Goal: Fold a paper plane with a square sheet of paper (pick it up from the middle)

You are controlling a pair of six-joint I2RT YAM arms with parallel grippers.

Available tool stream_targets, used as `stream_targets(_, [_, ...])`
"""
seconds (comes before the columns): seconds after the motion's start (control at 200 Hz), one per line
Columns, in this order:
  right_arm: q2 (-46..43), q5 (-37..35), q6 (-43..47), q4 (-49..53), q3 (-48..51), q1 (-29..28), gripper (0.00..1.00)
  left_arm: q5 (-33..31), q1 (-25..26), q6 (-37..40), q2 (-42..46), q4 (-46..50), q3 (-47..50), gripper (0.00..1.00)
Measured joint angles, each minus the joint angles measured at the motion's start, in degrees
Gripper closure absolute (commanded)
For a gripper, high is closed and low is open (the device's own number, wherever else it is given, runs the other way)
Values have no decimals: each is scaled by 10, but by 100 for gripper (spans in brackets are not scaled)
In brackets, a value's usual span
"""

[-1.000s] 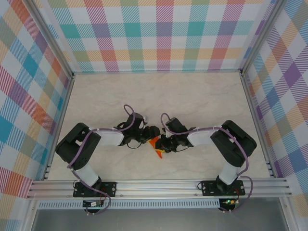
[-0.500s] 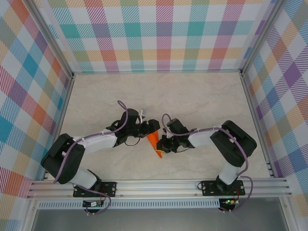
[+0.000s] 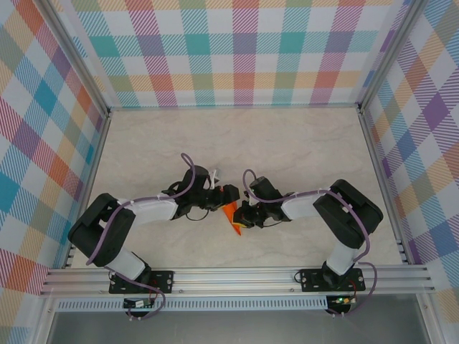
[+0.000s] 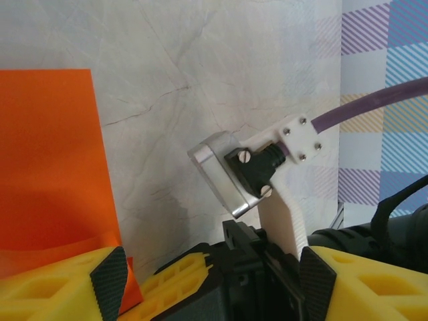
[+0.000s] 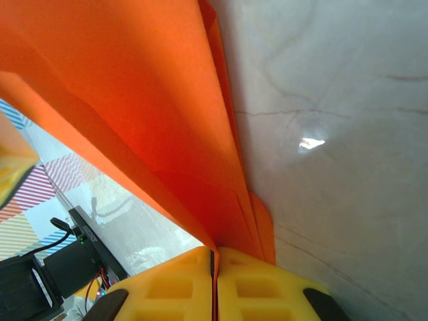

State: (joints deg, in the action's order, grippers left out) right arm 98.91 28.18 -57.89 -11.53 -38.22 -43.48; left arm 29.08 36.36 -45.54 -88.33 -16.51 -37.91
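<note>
Surface: a pale marbled table is lying inside a cell of pastel checked walls
Item: an orange sheet of paper, folded down to a narrow pointed form, is sitting just nearer than the middle of the table, between the two grippers
Layers: the right wrist view is showing the sheet as several stacked folds rising from the fingers
Long axis: running far to near in the top view, the wide end lying farther out and the point aiming back toward the arm bases, leaning slightly right
Right gripper: its yellow fingers are pressing together on the folded edge, with no gap showing at the seam; it is pinching the sheet from the right side
Left gripper: its fingers are standing spread wide in the left wrist view; the sheet is lying beside the finger at that view's left, not between the pads, and whether the two are touching I cannot tell
Across the opening: the right arm's white camera bracket and purple cable are facing the left gripper
Nearer hand: both are at the sheet; the left is sitting by the wide far end, on its left
Coming move, judged: any crease is depending on the left gripper approaching from the left, across the long axis, while the right is anchoring the fold
</note>
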Motion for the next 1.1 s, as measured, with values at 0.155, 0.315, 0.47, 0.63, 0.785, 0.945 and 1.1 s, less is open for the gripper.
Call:
stream_targets(0.155, [0,0,1,0,0,0,90,7,0,3,-5,-2,2,29])
stream_targets(0.315, [0,2,9,5,-2,0,88,16,1,5,-47,-2,-15,29])
stream_targets(0.47, [-1,4,28,19,-9,0,83,18,1,17,-69,2,-34,29])
stream_targets(0.63, [-18,-6,40,44,-11,0,75,23,2,26,-82,10,-47,30])
stream_targets(0.785, [-56,-23,53,81,-10,0,74,23,2,35,-101,16,-47,31])
stream_targets(0.945, [-69,-26,62,87,-10,0,78,24,3,38,-102,16,-47,30])
stream_targets(1.1, [-57,-20,63,90,-10,0,83,25,3,38,-102,16,-47,30])
